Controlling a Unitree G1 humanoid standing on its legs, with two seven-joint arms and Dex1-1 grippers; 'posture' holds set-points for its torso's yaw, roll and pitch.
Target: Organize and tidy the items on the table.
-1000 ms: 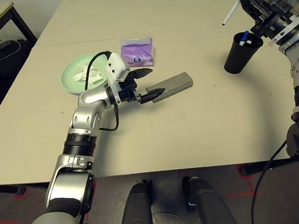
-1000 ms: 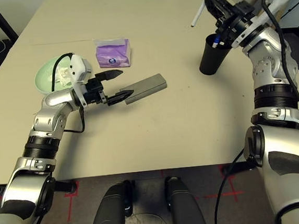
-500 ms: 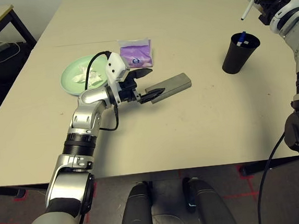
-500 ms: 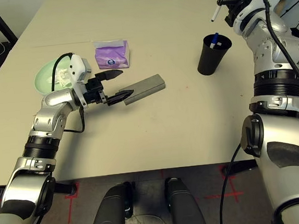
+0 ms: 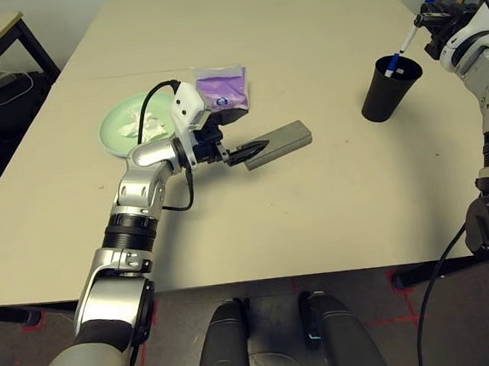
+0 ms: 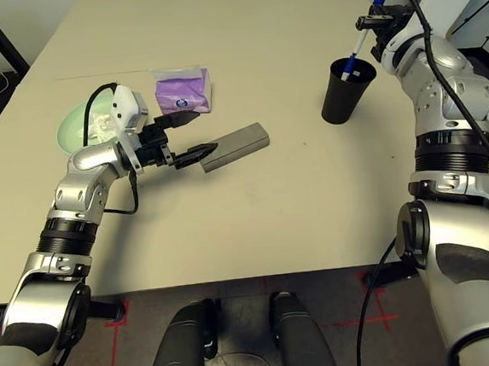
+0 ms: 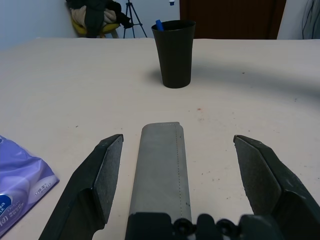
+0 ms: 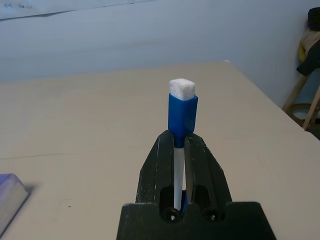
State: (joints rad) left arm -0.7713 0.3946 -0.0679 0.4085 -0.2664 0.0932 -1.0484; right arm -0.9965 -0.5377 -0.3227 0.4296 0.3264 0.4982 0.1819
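While our right pincer (image 6: 371,25) is clamped on the blue-white pen (image 6: 355,51) above the black cup (image 6: 342,90), left pincer (image 6: 191,136), fingers apart, straddles the grey glasses case (image 6: 237,145), well left of the cup. Case looks rigid, light; grip across its narrow sides.

My matt black plastic pincer (image 7: 176,187) straddles a matt grey, cloth-textured oblong glasses case (image 7: 161,167) on the smooth beige counter (image 5: 314,194), beside a glossy, crinkled purple plastic tissue pack (image 5: 222,87).

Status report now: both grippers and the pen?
Left gripper open, straddling grey glasses case. Right gripper shut on blue-white pen, tilted over black cup. Nothing in the way.
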